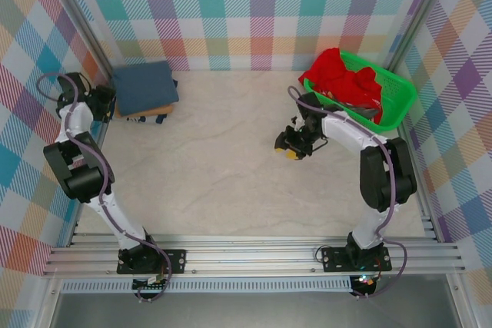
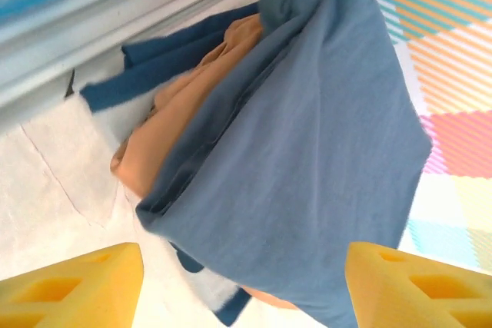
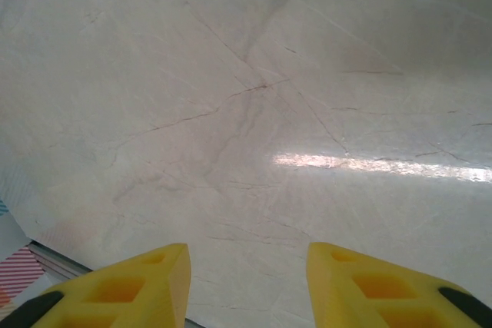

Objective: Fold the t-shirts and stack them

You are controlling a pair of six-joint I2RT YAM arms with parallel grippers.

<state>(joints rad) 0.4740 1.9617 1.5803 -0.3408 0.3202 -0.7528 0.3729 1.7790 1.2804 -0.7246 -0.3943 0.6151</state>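
A folded slate-blue t-shirt lies at the back left of the table on a tan t-shirt. My left gripper sits just left of that pile. In the left wrist view the slate-blue t-shirt covers the tan t-shirt, and my left gripper is open, its yellow fingers wide apart and off the cloth. Bright red t-shirts are heaped in the green basket. My right gripper hovers open over bare table; in its wrist view the right gripper holds nothing.
A darker blue cloth pokes out under the pile beside the metal frame rail. Checked walls close the back and both sides. The marbled tabletop stretches between the two arms.
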